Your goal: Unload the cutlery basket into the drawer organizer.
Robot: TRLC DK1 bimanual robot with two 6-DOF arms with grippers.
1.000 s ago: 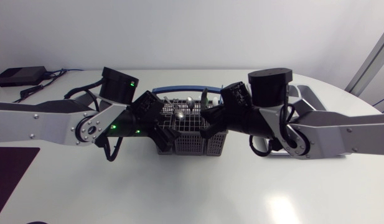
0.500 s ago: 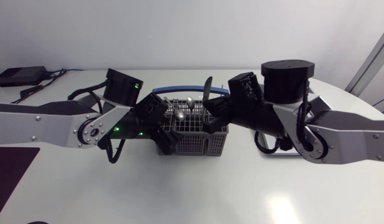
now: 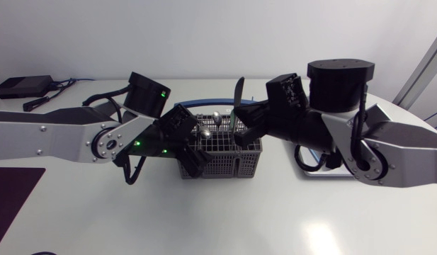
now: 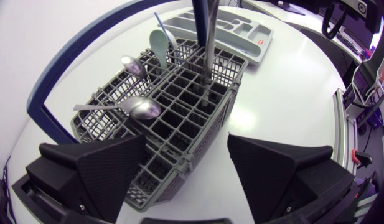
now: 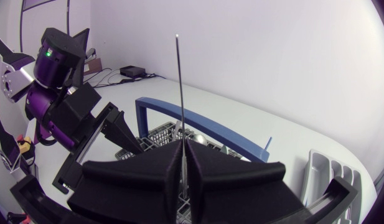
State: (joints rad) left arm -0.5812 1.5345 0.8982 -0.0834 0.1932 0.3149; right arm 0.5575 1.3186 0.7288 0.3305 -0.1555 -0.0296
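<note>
Standing upright at the grey grid-walled basket (image 3: 225,164), a slim flat utensil (image 5: 180,87) is clamped by the right gripper's (image 5: 183,163) matte wedge fingers. The left gripper's (image 4: 185,149) fingers are spread, with the basket's corner between them.

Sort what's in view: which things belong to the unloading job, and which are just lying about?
Job: cutlery basket; dark knife, clamped upright in the right gripper; metal spoons and pale spoon in the basket; drawer organizer; left gripper, open around the basket's corner.
Lying about: black box with cables at the table's far corner.
</note>
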